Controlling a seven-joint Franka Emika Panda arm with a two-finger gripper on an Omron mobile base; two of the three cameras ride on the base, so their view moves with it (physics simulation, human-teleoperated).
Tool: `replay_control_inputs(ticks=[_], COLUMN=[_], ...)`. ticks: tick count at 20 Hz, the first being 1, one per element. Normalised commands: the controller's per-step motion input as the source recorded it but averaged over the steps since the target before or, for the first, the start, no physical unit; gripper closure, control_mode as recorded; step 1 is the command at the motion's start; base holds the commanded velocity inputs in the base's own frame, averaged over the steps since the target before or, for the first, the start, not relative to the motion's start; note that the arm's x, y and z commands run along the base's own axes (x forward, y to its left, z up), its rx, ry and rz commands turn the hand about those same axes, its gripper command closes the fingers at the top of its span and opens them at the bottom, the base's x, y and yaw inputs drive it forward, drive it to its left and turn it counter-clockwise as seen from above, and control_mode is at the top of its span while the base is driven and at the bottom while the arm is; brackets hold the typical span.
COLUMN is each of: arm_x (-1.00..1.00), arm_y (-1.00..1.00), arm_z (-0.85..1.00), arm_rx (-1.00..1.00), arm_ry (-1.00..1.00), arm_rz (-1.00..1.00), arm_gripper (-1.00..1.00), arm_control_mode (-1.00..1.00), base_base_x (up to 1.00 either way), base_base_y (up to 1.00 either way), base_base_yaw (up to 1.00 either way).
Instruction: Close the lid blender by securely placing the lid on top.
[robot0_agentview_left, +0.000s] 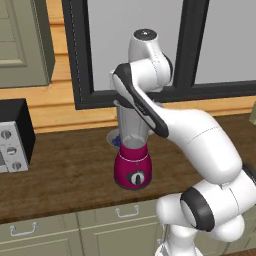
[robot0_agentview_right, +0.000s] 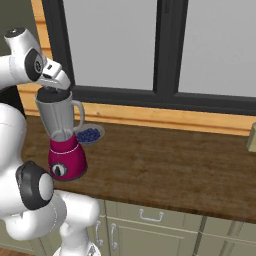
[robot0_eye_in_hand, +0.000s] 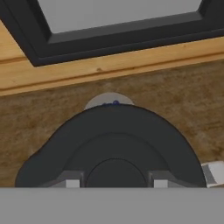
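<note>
tool (robot0_eye_in_hand: 113, 183) – grips lid (robot0_eye_in_hand: 111, 140) | lid – on blender (robot0_agentview_right: 62, 137) jar

Blender (robot0_agentview_left: 132, 160): magenta-red base with round black-and-silver dial facing front, tall clear grey jar upright above it, handle on the jar's right side in the right base view. Stands on the wooden tabletop (robot0_agentview_left: 65, 175) near the window wall.

Lid (robot0_eye_in_hand: 114, 146): flat black disc with raised centre knob, level, sitting at the jar's mouth (robot0_agentview_right: 54, 96).
</note>
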Motion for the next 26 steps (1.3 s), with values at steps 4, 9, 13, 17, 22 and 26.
replay_control_inputs(ticks=[4, 9, 13, 17, 22, 26], arm_x=[0.03, 0.17, 0.02, 0.0, -0.1, -0.21], arm_y=[0.02, 0.0, 0.0, 0.0, 0.0, 0.01], arm_z=[0.0, 0.05, 0.09, 0.03, -0.06, -0.39], arm_rx=[0.03, 0.0, 0.0, 0.0, 0.0, 0.0], arm_ry=[0.09, 0.14, 0.18, 0.11, 0.02, 0.0], arm_rz=[-0.01, 0.0, 0.0, 0.0, 0.0, 0.0], arm_gripper=[1.0, 1.0, 1.0, 1.0, 1.0, 1.0], arm_control_mode=[-1.0, -1.0, -1.0, -1.0, -1.0, -1.0], base_base_x=[0.0, 0.0, 0.0, 0.0, 0.0, 0.0], base_base_y=[0.0, 0.0, 0.0, 0.0, 0.0, 0.0], base_base_yaw=[0.0, 0.0, 0.0, 0.0, 0.0, 0.0])
